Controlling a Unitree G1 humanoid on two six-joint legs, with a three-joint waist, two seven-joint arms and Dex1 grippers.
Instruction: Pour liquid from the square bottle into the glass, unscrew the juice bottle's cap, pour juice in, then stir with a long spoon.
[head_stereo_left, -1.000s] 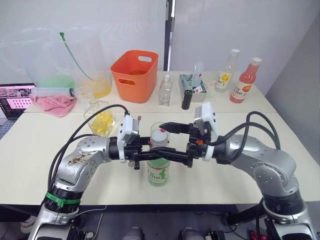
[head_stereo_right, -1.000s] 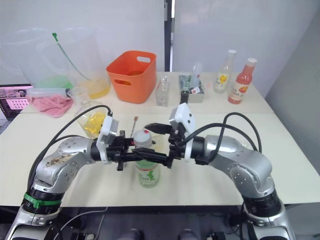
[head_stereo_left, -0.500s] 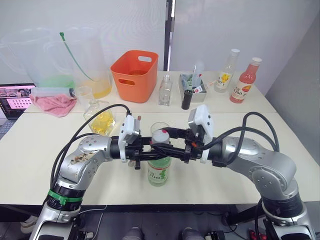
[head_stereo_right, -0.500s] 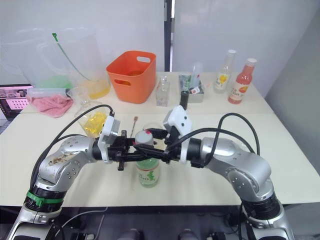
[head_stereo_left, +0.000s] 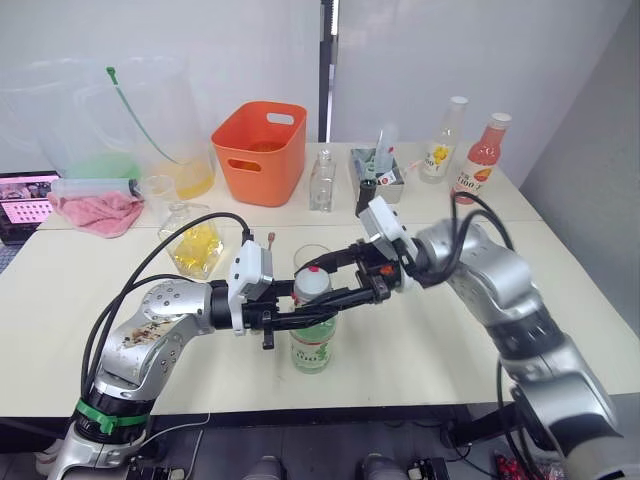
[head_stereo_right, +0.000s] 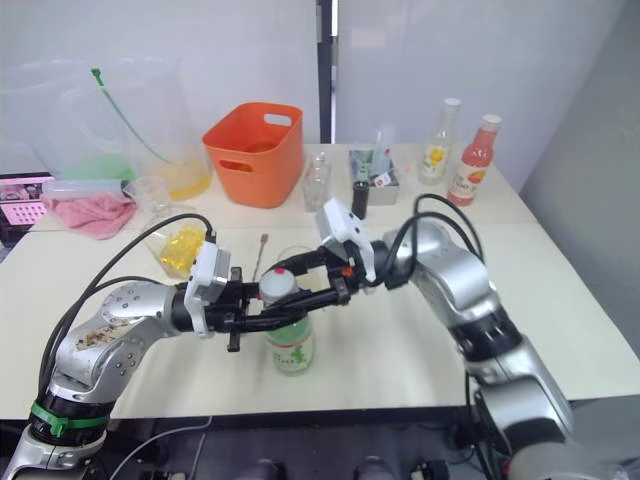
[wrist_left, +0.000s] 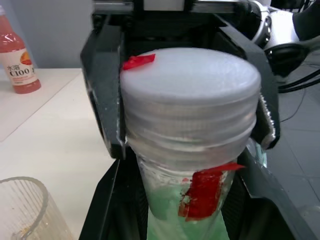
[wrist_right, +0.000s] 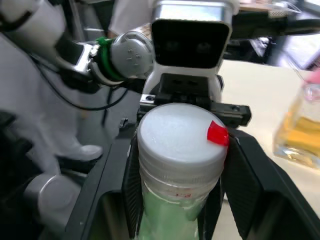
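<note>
The juice bottle, green-tinted with a white-and-green label, stands upright near the table's front edge. My left gripper is shut on its neck just under the juice bottle's cap, white with a red tag. My right gripper reaches in from the right, shut on that cap, one finger on each side. Right behind the bottle stands the glass. The square bottle with yellow contents sits further left. A thin stem that looks like the long spoon lies between them, mostly hidden by my left gripper.
Along the back stand an orange basket, a small slim clear bottle, a grey box of tools, a yellow-labelled bottle and a pink-red bottle. Large clear jugs, a measuring cup and a pink cloth fill the back left.
My right gripper has closed on the cap and turned at the wrist. The left gripper keeps its hold. The camera has shifted a little.
</note>
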